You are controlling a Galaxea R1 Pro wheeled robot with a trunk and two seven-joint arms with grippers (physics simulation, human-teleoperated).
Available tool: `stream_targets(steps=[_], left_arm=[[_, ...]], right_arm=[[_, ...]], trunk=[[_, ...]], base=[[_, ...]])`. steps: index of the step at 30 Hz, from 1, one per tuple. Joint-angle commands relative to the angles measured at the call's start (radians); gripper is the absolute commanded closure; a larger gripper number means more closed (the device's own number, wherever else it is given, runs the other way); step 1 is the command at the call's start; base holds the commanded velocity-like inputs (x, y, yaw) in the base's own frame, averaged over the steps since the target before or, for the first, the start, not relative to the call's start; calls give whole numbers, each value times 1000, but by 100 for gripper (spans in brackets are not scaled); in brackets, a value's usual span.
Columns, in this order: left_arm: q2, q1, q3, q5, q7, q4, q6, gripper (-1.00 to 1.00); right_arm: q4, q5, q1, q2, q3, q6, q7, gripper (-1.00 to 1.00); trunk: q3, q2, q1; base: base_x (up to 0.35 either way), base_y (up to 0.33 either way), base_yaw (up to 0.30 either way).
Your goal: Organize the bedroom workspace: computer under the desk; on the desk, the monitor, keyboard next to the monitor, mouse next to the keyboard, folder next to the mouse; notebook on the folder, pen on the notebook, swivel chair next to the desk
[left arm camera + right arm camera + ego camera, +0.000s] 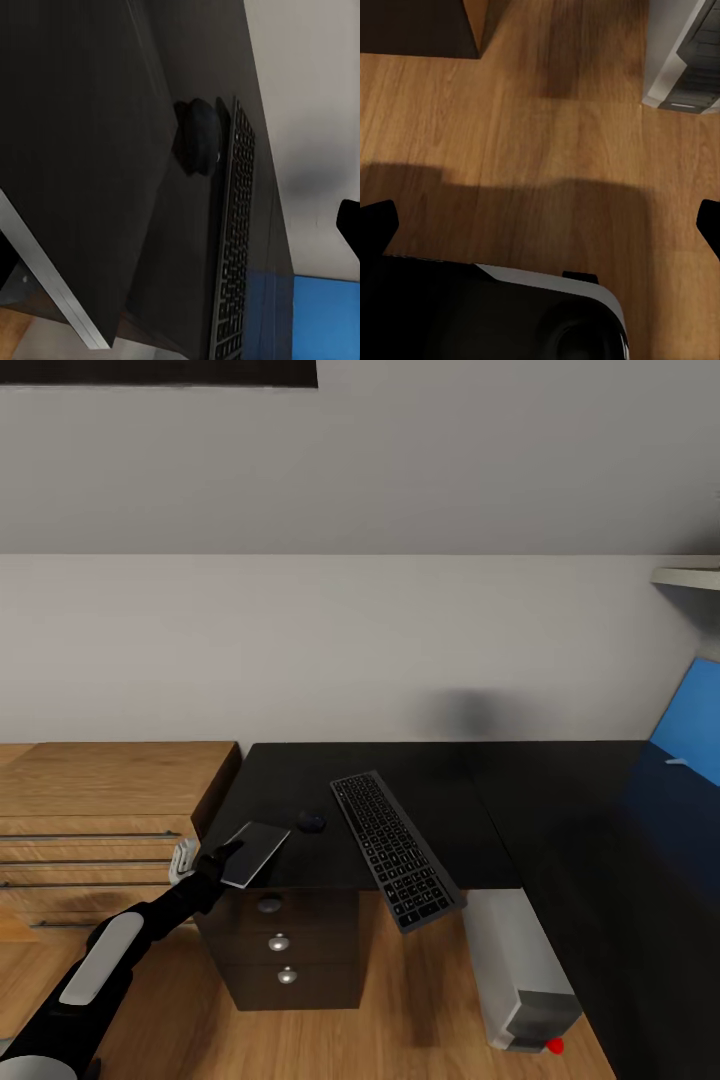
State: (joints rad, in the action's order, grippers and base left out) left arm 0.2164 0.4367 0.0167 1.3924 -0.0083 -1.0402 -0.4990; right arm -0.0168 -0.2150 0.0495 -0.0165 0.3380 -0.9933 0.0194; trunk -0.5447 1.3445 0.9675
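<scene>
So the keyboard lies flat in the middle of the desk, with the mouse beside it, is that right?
Not quite. The keyboard is not in the middle: its near end sticks out over the front edge of the desk, as the head view shows. The mouse is indeed beside it.

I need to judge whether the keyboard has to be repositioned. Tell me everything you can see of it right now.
The keyboard is a slim, flat, full-width board with a dark grey frame and black keys, lying face up on the glossy black desk. It sits diagonally, with its near end jutting past the front edge of the desk, above the floor between the drawer unit and the computer. The mouse lies close beside its far end; whether they touch is unclear. Neither gripper touches it.
</scene>
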Motion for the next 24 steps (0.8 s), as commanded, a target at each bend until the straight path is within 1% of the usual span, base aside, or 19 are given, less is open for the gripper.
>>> stream_targets(steps=[1,13,24], left_arm=[[0,0,2,4,-1,0,-6,-100],[0,0,2,5,-1,0,-6,-100],[0,0,2,5,-1,2,-9,-100]], right_arm=[[-2,-7,-1,0,9,-4,2,-100],[-2,-7,0,0,9,-4,2,-100],[-2,-7,0,-1,9,-4,2,-100]], trunk=[[-1,0,0],[-1,0,0],[-1,0,0]], base=[[0,0,0],[-6,0,0],[-143,0,0]])
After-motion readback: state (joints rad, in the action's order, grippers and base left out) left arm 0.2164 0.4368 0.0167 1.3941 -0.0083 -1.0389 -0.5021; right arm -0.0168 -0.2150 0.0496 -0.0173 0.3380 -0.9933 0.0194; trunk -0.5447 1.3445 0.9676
